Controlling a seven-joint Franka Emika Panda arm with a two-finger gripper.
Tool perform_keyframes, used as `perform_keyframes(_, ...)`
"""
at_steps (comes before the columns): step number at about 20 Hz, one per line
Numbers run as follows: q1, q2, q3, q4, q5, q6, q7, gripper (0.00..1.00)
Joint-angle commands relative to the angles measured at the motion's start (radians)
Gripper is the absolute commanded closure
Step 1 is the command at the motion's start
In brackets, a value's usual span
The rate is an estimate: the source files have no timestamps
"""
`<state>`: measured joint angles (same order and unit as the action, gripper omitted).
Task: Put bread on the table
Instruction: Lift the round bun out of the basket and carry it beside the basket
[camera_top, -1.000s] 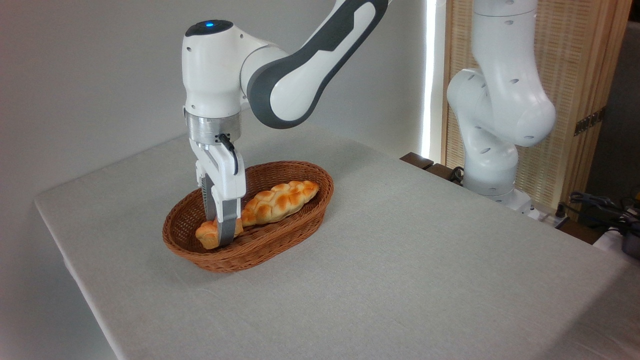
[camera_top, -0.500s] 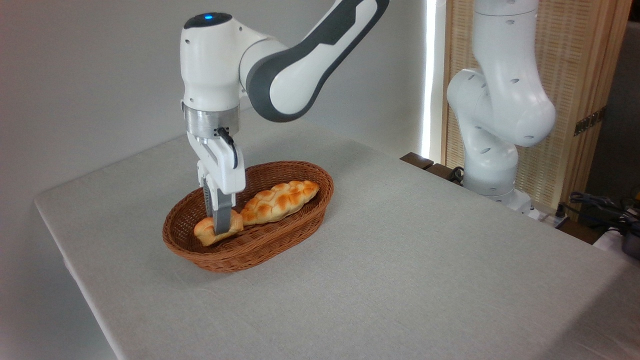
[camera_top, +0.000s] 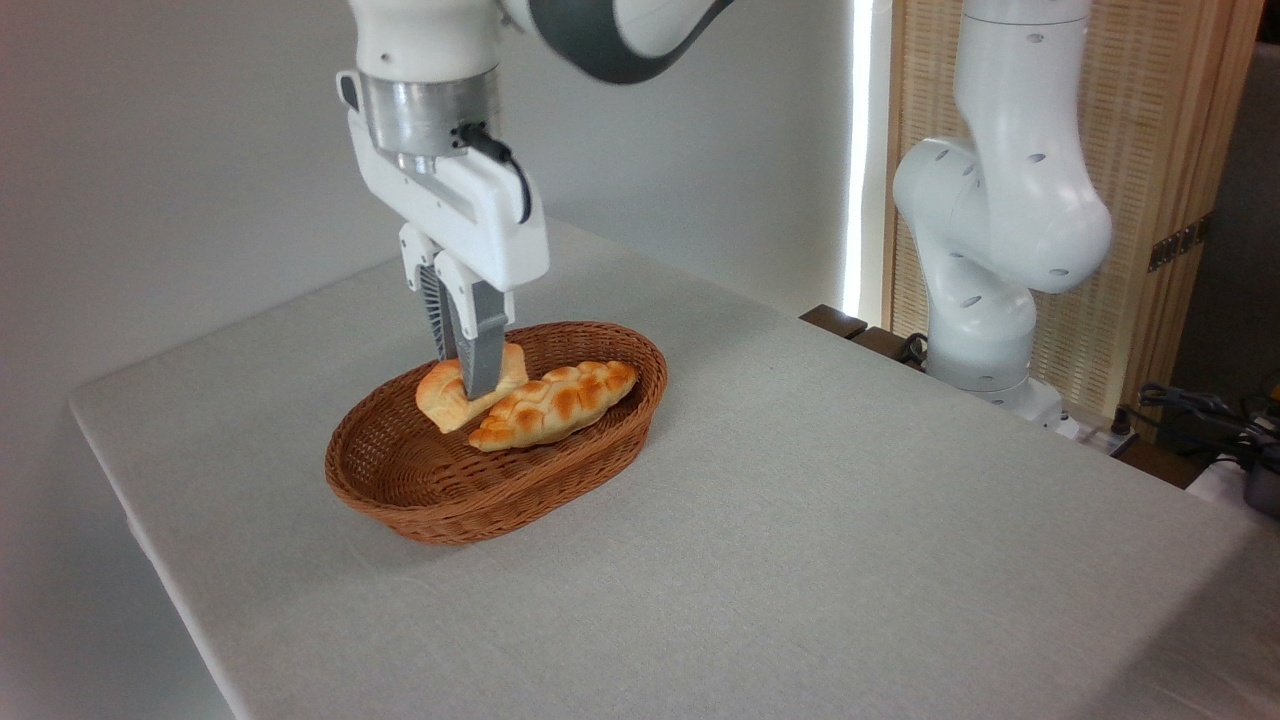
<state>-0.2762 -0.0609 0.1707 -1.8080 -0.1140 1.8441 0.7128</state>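
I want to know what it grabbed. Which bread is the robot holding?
The small round bun, pinched in the end effector above the basket. The long braided loaf lies untouched inside.

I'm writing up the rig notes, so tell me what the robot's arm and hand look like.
The arm is glossy white with rounded joints and a dark grey section near the wrist. A silver metal ring sits above the boxy white hand, with a short black cable looping from it. The fingers are grey; one is ribbed.
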Motion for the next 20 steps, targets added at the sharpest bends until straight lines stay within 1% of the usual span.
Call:
perform_keyframes(1,-0.003,0.026,0.071,-0.002,0.063,-0.005,0.057,0.78)
perform_keyframes(2,-0.003,0.03,0.097,-0.002,0.082,0.0,0.076,0.78)
perform_keyframes(3,-0.003,0.036,0.134,-0.008,0.089,0.013,0.106,0.77)
perform_keyframes(4,-0.003,0.041,0.162,-0.033,0.089,0.047,0.144,0.76)
perform_keyframes(5,-0.003,0.044,0.179,-0.063,0.089,0.088,0.174,0.73)
perform_keyframes(6,-0.003,0.056,0.188,-0.094,0.089,0.137,0.191,0.63)
perform_keyframes(7,-0.001,0.067,0.188,-0.128,0.089,0.185,0.194,0.47)
perform_keyframes(8,-0.001,0.084,0.188,-0.149,0.089,0.229,0.192,0.24)
perform_keyframes(9,-0.001,0.102,0.188,-0.158,0.089,0.257,0.191,0.07)
perform_keyframes(10,-0.001,0.113,0.188,-0.163,0.089,0.265,0.192,0.03)
perform_keyframes(11,-0.001,0.115,0.188,-0.172,0.089,0.265,0.194,0.0)
perform_keyframes(14,-0.001,0.121,0.188,-0.201,0.091,0.267,0.197,0.0)
perform_keyframes(17,0.0,0.119,0.188,-0.203,0.093,0.265,0.197,0.0)
perform_keyframes(18,0.003,0.118,0.19,-0.203,0.093,0.265,0.197,0.0)
perform_keyframes(20,0.028,0.11,0.188,-0.197,0.093,0.265,0.197,0.0)
